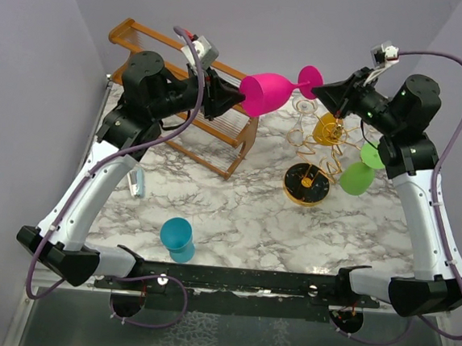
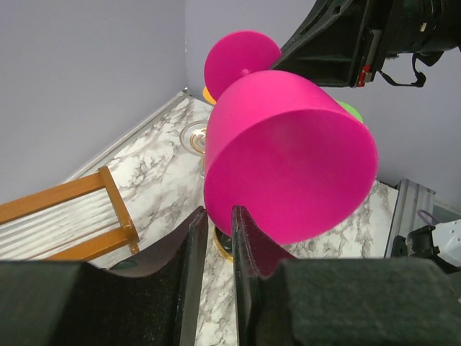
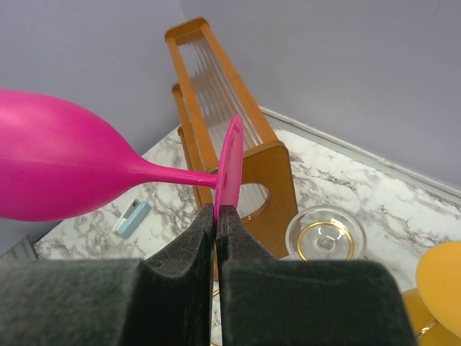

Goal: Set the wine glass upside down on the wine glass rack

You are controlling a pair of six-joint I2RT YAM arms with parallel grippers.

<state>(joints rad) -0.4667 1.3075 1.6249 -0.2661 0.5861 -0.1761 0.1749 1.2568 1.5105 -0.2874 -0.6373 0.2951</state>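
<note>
Looks like handover: right gripper point(image 1: 318, 88) pinches wine glass point(image 1: 266, 93) foot beside rack point(image 1: 307, 184), left gripper point(image 1: 241, 99) barely parted at rim; next needs flipping.

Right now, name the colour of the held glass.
Bright pink glass; right wrist view shows it best.

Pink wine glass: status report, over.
Right hand shut on foot of pink wine glass. Left hand barely open at its bowl rim. Glass horizontal, midair. Gold rack carries orange glass, green glass.
</note>
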